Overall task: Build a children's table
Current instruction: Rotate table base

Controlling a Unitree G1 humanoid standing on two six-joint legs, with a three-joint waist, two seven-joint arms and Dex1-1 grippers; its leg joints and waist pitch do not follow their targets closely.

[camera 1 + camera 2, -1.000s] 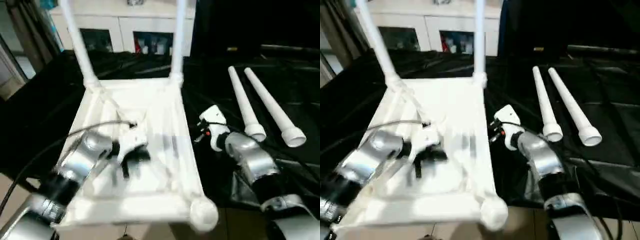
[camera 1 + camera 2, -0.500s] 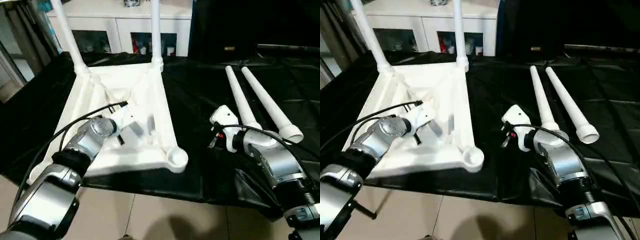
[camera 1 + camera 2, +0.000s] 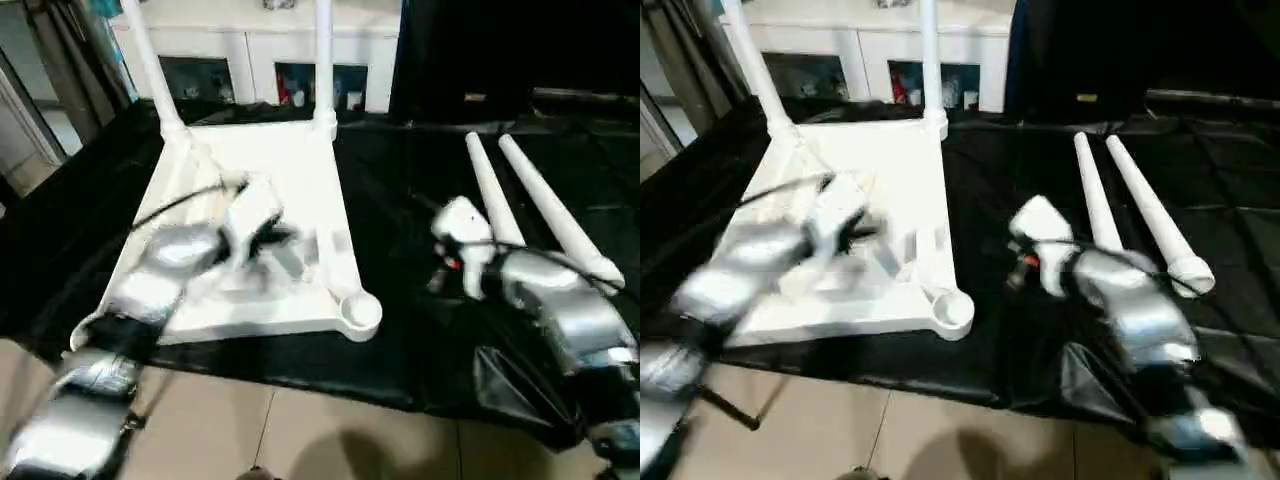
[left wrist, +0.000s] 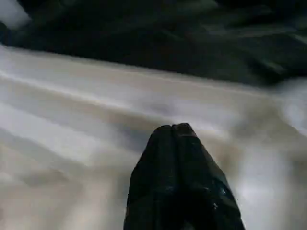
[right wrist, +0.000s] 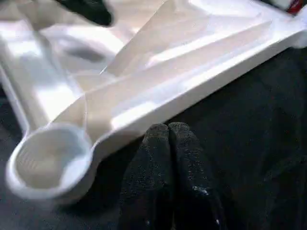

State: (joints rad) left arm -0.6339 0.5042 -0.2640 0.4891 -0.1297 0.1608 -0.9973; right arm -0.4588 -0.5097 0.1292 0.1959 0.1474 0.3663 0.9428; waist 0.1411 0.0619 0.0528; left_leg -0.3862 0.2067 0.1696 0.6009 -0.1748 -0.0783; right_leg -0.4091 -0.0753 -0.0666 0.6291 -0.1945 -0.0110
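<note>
Looking down, I see black cloth [image 3: 420, 340] covering the counter, tiled floor [image 3: 300, 430] below, a white cabinet [image 3: 230, 40] behind; both claws [image 4: 175, 130] [image 5: 168, 128] closed, empty.

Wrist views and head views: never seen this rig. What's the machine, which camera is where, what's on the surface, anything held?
It is a humanoid robot with two silver arms. The two wide pictures come from a stereo camera on its head; the close ones look along each gripper's black fingers.

On the black cloth the white table top lies upside down, with two legs standing in its far corners. Two loose legs lie to the right. The near socket has no leg in it.

The left gripper hangs over the table top; the right gripper is near that socket. Both are shut and hold nothing.
</note>
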